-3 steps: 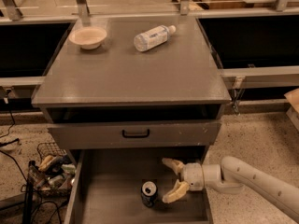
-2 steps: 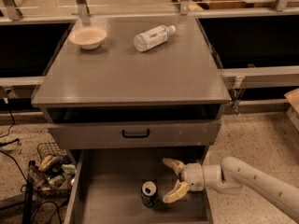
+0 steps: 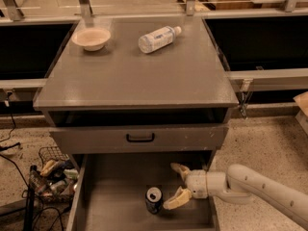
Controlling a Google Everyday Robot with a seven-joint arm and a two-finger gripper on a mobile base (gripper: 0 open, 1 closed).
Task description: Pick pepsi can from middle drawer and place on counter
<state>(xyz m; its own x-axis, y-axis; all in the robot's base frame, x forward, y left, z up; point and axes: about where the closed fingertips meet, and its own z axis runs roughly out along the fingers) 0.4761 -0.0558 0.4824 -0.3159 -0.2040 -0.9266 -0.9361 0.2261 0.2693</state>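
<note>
The gripper [image 3: 177,184] sits low inside the open drawer [image 3: 115,201], reaching in from the right, its two pale fingers [image 3: 180,169] spread wide apart with nothing between them. The can [image 3: 154,199] stands upright on the drawer floor just to the gripper's left and a little nearer the camera. It is right beside the tip of the nearer finger, perhaps touching it (I cannot tell for sure), and it is not yet inside the gap. That offset looks like the main risk. If the gripper pushes left as it is lined up now, the nearer fingertip may meet the can's side instead of passing it, and could shove the can along the smooth floor or tip it over and set it rolling. If the fingers close from here, they would probably catch only an edge, and the can could squirt out. The upper drawer front [image 3: 139,137] hangs above and behind the gripper, so a lift straight up with too little pull-back might knock the can against it. The counter [image 3: 139,81] lies well above and behind the gripper. A bottle [image 3: 159,38] on its side and a bowl [image 3: 91,37] sit toward its far edge, so placing the can near the front should avoid both.
</note>
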